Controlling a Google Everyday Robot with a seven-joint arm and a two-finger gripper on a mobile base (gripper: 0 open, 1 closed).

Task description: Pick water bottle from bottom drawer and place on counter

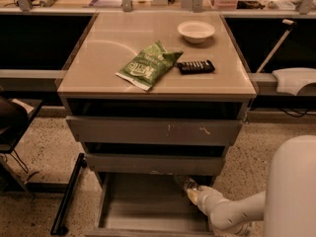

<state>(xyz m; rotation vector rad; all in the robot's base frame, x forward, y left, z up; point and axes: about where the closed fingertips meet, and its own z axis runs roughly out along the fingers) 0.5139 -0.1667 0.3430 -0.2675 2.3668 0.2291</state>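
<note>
Down at the back right of the bottom drawer (143, 204), the gripper (193, 195) is seen right against the water bottle (186, 183), overhung by the middle drawer's front (153, 164); whether the jaws are closed cannot be told. Up on the worktop (103, 43), a green snack bag (148, 65), black-wrapped snack bar and white bowl (196, 31) are laid out.

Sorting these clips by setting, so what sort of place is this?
Likely an office or lab workspace: a grey drawer cabinet with a tan counter, a cluttered bench behind it, and a speckled hard floor. The claw is down in the open bottom drawer, near its back edge.
</note>
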